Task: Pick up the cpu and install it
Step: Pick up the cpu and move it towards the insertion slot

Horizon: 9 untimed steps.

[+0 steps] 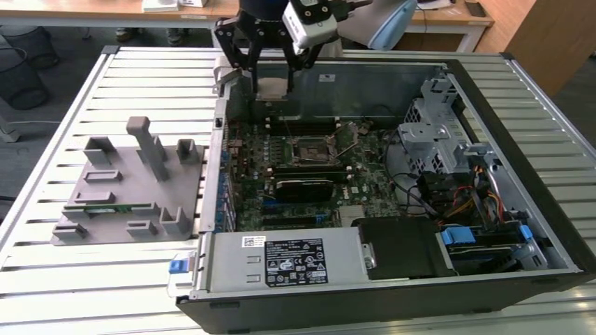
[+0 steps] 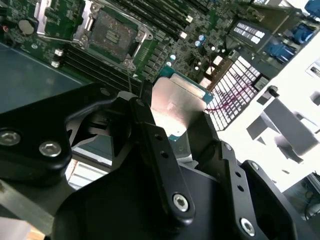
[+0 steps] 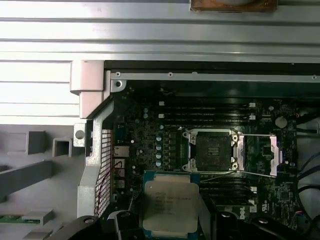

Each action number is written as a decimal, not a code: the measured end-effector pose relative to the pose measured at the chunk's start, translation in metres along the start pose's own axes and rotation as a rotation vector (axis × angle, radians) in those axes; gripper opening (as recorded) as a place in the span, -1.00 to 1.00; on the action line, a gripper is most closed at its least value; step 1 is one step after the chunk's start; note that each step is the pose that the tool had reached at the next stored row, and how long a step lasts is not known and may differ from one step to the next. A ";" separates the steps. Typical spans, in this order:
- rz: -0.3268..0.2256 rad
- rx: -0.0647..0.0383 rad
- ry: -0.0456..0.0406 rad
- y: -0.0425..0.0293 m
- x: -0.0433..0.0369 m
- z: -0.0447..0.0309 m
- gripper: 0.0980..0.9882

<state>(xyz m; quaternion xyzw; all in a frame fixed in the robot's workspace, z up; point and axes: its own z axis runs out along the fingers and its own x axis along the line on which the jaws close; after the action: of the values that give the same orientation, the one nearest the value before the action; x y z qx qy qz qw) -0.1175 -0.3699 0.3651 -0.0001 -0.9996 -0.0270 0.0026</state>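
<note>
The fingers (image 2: 150,132) grip the cpu (image 3: 170,205), partly covering it, over the case (image 1: 391,91).

It looks like a lab or workshop: an open PC case (image 1: 373,307) lies on a slatted metal table (image 1: 149,77), with desks (image 1: 84,12) and wire bins (image 1: 24,66) behind.

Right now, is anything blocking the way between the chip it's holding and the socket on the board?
Nothing visible does. The gripper holds the chip above the circuit board. The socket lies open and empty, with its metal cover swung aside.
</note>
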 end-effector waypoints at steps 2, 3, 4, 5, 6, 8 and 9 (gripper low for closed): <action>0.001 0.000 -0.0001 0.0017 -0.0043 0.0002 -0.03; 0.001 0.000 -0.0002 0.0025 -0.0066 0.0004 -0.03; 0.002 0.000 -0.0002 0.0033 -0.0089 0.0005 -0.03; 0.002 0.000 -0.0002 0.0040 -0.0113 0.0005 -0.03; 0.003 0.000 -0.0002 0.0048 -0.0138 0.0007 -0.03; 0.004 0.000 -0.0005 0.0058 -0.0186 0.0009 -0.03; 0.005 0.000 -0.0007 0.0060 -0.0207 0.0011 -0.03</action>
<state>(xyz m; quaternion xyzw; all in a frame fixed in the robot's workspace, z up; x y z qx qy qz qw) -0.0968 -0.3639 0.3642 -0.0027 -0.9996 -0.0270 0.0024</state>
